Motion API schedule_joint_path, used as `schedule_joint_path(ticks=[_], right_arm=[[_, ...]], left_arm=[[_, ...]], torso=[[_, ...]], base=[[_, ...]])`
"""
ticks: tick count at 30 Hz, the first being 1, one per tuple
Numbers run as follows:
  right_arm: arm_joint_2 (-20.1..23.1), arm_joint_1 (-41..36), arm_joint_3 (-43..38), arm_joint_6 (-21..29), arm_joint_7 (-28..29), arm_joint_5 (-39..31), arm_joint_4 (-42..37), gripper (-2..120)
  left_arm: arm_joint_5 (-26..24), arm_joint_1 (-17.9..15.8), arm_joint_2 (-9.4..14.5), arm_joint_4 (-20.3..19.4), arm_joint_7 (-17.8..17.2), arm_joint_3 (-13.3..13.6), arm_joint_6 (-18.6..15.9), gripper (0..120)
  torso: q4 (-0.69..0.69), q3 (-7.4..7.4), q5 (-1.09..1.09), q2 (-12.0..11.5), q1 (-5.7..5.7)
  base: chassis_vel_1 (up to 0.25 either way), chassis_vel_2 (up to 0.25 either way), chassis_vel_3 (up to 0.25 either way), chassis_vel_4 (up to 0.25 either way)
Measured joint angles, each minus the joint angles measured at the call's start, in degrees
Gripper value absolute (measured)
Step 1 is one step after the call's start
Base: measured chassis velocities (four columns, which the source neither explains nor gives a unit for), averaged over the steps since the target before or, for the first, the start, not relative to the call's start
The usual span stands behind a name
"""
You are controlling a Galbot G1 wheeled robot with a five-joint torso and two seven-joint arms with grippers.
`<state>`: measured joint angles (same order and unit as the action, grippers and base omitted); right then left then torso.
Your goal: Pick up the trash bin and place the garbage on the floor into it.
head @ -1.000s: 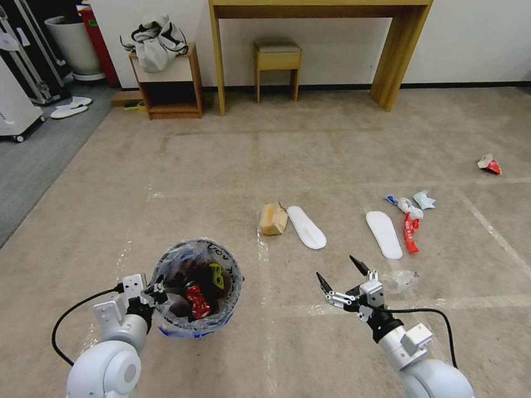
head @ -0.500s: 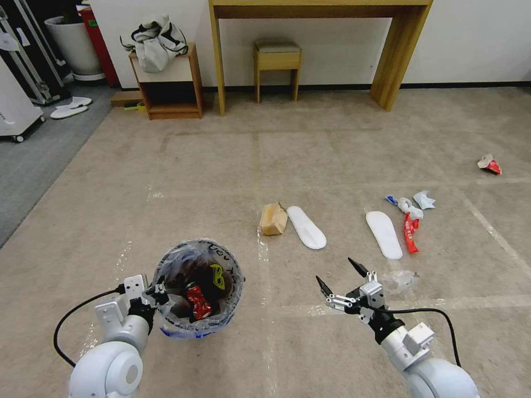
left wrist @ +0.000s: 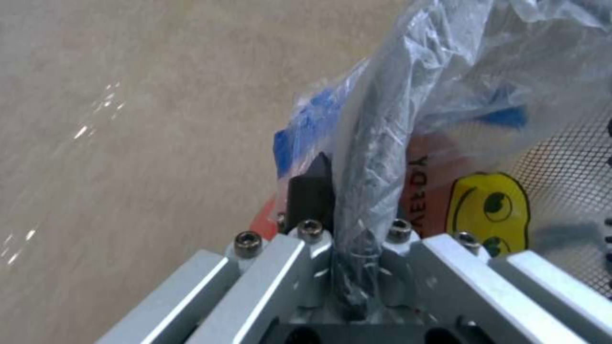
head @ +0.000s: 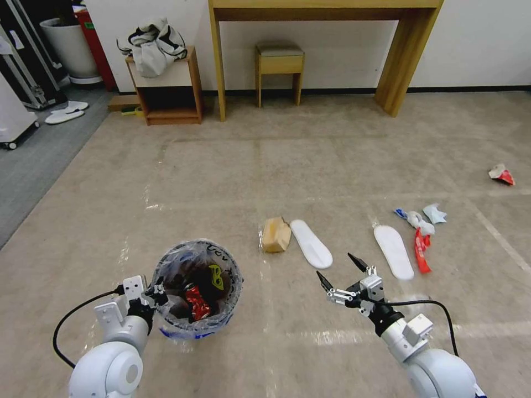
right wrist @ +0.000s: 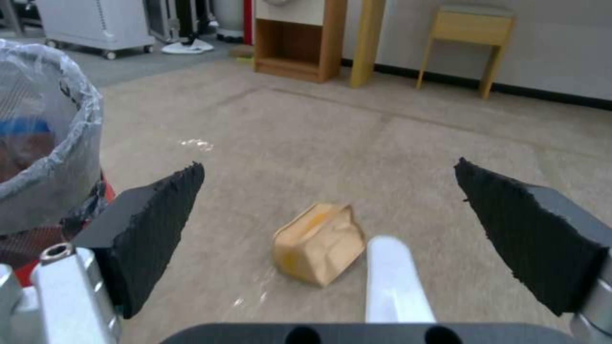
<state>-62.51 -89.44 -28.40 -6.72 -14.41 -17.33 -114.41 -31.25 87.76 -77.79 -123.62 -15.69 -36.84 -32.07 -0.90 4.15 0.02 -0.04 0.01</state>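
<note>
The trash bin [head: 166, 331], a small bucket lined with a clear bag, hangs low at the left with a crushed red can [head: 197, 301] inside. My left gripper [head: 155, 295] is shut on its bag-covered rim [left wrist: 376, 119]. My right gripper [head: 337, 268] is open, low over the floor, with nothing between its fingers [right wrist: 153, 224]. Just beyond it lie a crumpled brown paper bag [head: 275, 234] [right wrist: 319, 243] and a flat white slipper [head: 311, 243] [right wrist: 395, 282]. Further right lie a second slipper [head: 394, 251], a red wrapper [head: 422, 251], white-blue papers [head: 423, 216] and a red-and-white scrap [head: 501, 173].
A wooden table [head: 406, 61] and a stool [head: 279, 61] stand against the far wall. A low shelf [head: 166, 88] with a grey-white bundled jacket [head: 152, 47] is at the back left, beside a white planter [head: 66, 44]. Open carpet lies between.
The whole picture has shifted: the litter now sits lower and nearer, so the camera has moved forward. Both grippers keep their pose, the left still on the bin.
</note>
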Motion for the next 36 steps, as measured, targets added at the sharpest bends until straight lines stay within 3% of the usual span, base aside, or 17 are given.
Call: schedule_joint_path(ticks=[16, 36], right_arm=[[0.8, -0.9, 0.0, -0.9, 0.4, -0.1, -0.5, 100], [1.6, 0.4, 1.0, -0.6, 0.7, -0.5, 0.6, 100]], left_arm=[[0.8, 0.5, -0.6, -0.6, 0.1, 0.3, 0.1, 1], [0.8, 0.4, -0.6, -0.3, 0.1, -0.1, 0.3, 1]], torso=[[0.0, 0.01, -0.03, 0.0, 0.01], [0.0, -0.01, -0.01, 0.0, 0.0]], base=[[-0.319, 0.306, 0.311, -0.309], [-0.003, -0.002, -0.005, -0.008]])
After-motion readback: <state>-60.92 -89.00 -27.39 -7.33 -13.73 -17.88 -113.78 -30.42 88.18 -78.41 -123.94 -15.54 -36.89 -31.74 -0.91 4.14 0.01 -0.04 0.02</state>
